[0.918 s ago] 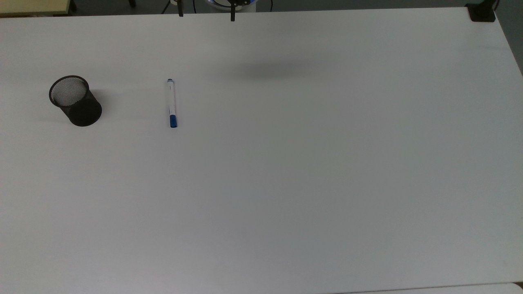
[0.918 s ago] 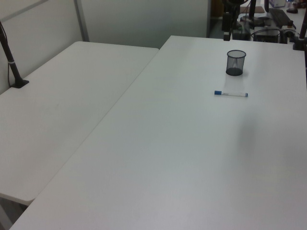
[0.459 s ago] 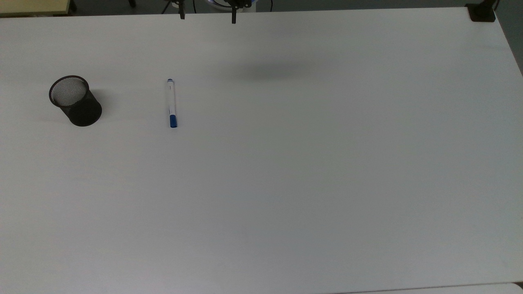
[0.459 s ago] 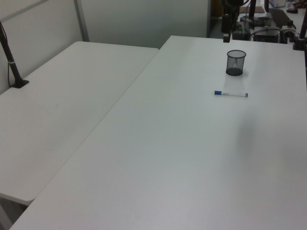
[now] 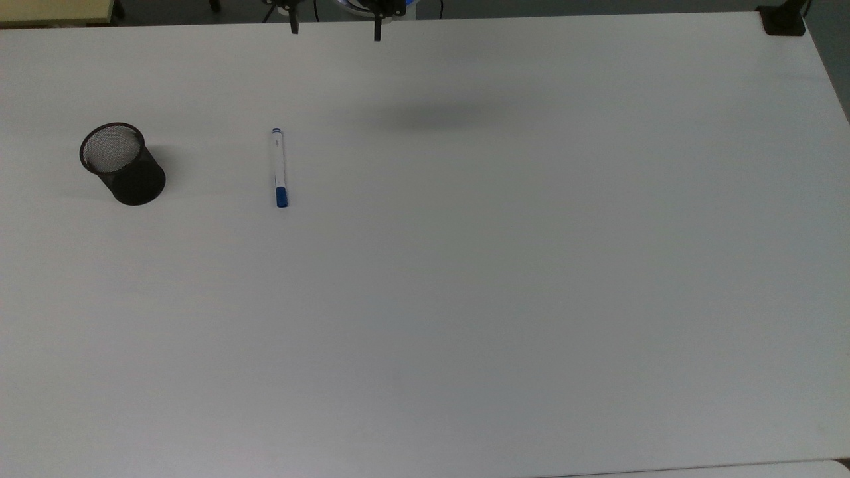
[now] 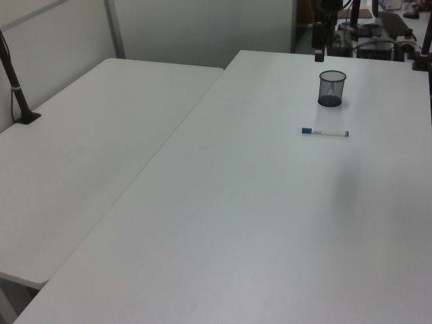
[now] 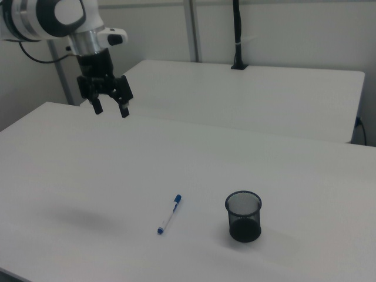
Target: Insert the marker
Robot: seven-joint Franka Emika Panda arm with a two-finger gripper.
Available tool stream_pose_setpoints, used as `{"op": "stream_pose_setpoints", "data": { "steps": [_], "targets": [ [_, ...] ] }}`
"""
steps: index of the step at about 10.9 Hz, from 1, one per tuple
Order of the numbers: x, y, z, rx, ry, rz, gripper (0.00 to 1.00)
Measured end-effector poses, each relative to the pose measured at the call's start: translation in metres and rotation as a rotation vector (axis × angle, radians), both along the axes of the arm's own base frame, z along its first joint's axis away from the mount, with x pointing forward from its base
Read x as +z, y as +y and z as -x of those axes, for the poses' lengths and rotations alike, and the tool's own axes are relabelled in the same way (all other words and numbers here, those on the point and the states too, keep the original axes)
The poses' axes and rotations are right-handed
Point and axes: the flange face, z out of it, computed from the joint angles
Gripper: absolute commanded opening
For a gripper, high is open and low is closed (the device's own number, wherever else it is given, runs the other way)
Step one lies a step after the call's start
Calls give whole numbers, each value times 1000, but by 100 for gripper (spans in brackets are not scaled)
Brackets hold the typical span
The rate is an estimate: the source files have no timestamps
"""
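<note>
The marker (image 7: 169,214) lies flat on the white worktop (image 7: 282,170), near the upright black mesh cup (image 7: 243,216); the end effector (image 7: 110,110) hangs well above, fingers spread, empty

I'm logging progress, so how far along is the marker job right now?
Nothing is done yet. The marker lies flat on the table, apart from the upright mesh cup. The claw hangs open and empty, high above the table. Still left: reach the marker, grip it, carry it over and drop it into the cup.
</note>
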Motion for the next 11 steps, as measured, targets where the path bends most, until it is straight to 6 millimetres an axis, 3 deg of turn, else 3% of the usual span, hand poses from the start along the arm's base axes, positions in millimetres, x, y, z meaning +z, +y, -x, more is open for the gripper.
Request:
{"op": "stream_pose_setpoints", "data": {
  "steps": [4, 8, 11],
  "targets": [
    [-34, -73, -7, 17, -2, -4, 100],
    [-117, -112, -20, 127, 42, -17, 100],
    [-185, -121, -39, 146, 91, -32, 81]
  ]
}}
